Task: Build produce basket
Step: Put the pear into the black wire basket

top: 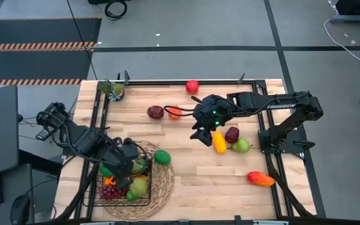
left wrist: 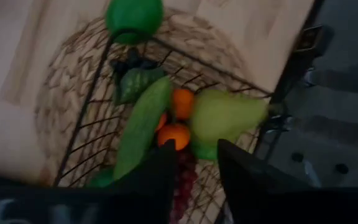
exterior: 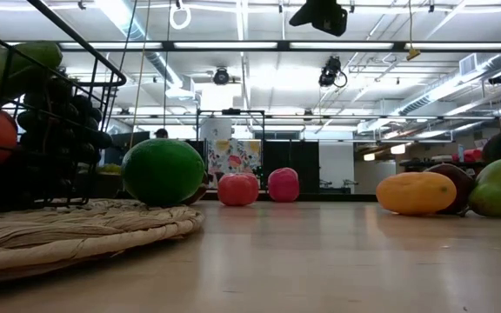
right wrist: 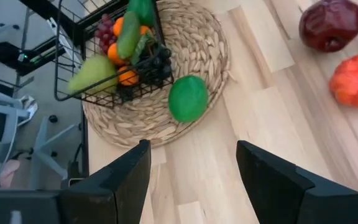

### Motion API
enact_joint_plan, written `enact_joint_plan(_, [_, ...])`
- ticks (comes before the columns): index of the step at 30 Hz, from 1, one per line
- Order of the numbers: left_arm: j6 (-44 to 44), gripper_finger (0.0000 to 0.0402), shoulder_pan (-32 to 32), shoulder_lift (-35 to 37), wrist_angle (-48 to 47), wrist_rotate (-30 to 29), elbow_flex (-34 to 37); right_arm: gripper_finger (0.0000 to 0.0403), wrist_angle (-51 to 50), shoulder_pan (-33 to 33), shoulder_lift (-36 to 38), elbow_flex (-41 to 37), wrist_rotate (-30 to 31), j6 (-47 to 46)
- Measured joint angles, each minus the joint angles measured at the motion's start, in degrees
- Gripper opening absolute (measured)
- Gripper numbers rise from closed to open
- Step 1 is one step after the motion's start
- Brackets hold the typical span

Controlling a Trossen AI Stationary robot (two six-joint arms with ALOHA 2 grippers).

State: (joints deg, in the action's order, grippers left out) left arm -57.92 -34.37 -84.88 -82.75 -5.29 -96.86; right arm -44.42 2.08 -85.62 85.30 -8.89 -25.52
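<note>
The black wire basket [top: 105,195] stands on a round woven mat [top: 161,184] at the table's near left. In it lie a cucumber [left wrist: 143,121], three oranges [left wrist: 182,102], a pale green pear [left wrist: 225,115] and dark red grapes [left wrist: 182,180]. My left gripper [left wrist: 194,168] hangs open over the basket, pointing steeply down, with nothing between its fingers. A green lime [top: 162,157] rests on the mat's rim outside the basket. My right gripper [top: 204,135] stands open above the table's middle, beside a yellow squash [top: 219,142], holding nothing.
Loose produce lies on the table: a dark red fruit [top: 155,112] and an orange-red one [top: 175,112] at mid-far, a red apple [top: 192,86] at the far edge, a dark fruit [top: 232,134], a green fruit [top: 240,145] and a mango [top: 260,179]. A potted plant [top: 112,89] stands far left.
</note>
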Motion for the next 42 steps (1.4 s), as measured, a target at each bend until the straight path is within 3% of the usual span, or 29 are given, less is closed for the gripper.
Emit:
enact_joint_plan(7, [0.03,0.0194,2.02,0.09,2.49,-2.58,0.00,0.0242,-6.79,-0.12,-0.11,-0.02,0.18,1.64])
enact_joint_plan(16, [0.98,0.0204,8.94,0.09,12.62,-10.27,0.00,0.0242,-15.90,-0.58,-0.55,-1.00,3.59,4.39])
enact_joint_plan(28, [9.38,0.0200,16.07,-2.40,29.79,-12.69,-0.07,0.0265,-20.62,-1.79,1.09,-18.44,1.74,1.95])
enact_joint_plan(42, [9.72,0.0193,16.26,-7.49,33.11,-12.47,0.04,0.0266,-19.10,-1.21,13.94,-37.32,0.25,-1.64])
